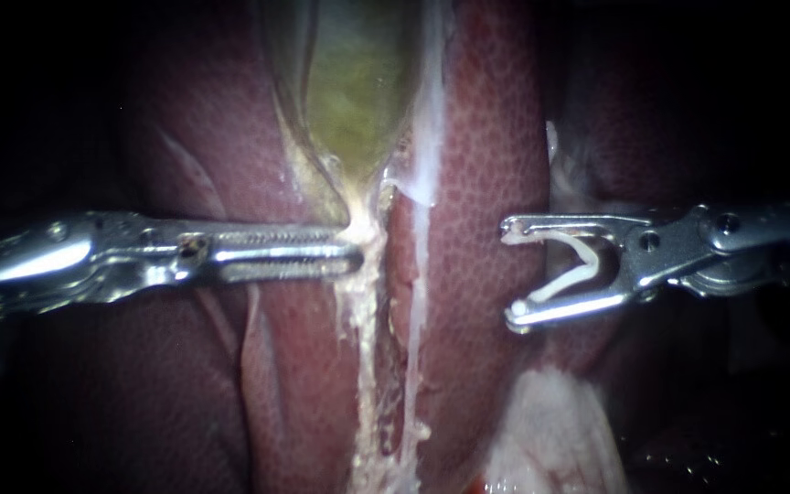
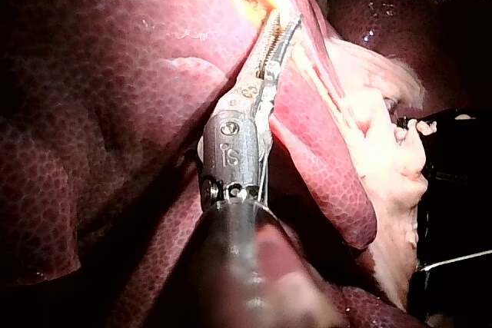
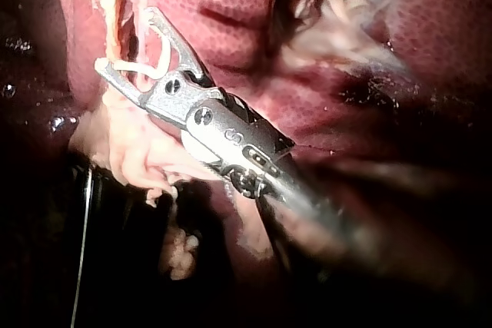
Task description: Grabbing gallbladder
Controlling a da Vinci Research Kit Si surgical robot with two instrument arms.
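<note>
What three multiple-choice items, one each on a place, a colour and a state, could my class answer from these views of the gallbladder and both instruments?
1. Where does the slender silver left instrument end? A at the narrow end of the yellow-green gallbladder; B out of view; C clear of all tissue.
2. What colour is the bent clip? A black; B gold; C white.
3. How does the slender silver right instrument's hand stand? A jaws together, empty; B jaws wide apart, the clip touching both; C wholly hidden.
Answers: 1 A, its tip meets the gallbladder's tapering end. 2 C, the clip shows white against the steel. 3 B, a wide gap shows with the clip spanning it.
</note>
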